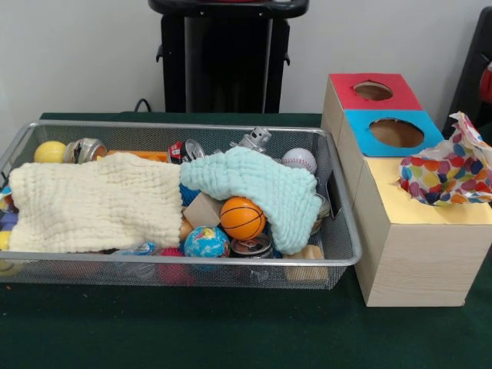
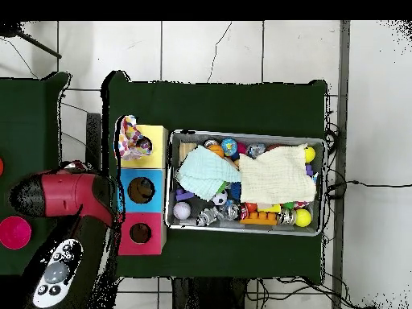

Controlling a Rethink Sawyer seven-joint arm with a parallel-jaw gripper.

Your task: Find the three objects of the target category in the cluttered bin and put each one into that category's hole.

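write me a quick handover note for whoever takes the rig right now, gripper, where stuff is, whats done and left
Gripper: not in view; the arm is drawn back beside the sorting box.
Mesh bin is full; a cream cloth and a teal cloth cover much of it. Basketball, globe ball and baseball show.
Red hole and blue hole look empty; dotted paper is stuffed in the yellow section.
Only the dotted paper visibly sorted; the rest still to find.

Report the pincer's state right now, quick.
Pincer: cannot be told. The arm shows only in the overhead view, off beside the sorting box, away from the bin; the pincer itself does not show.
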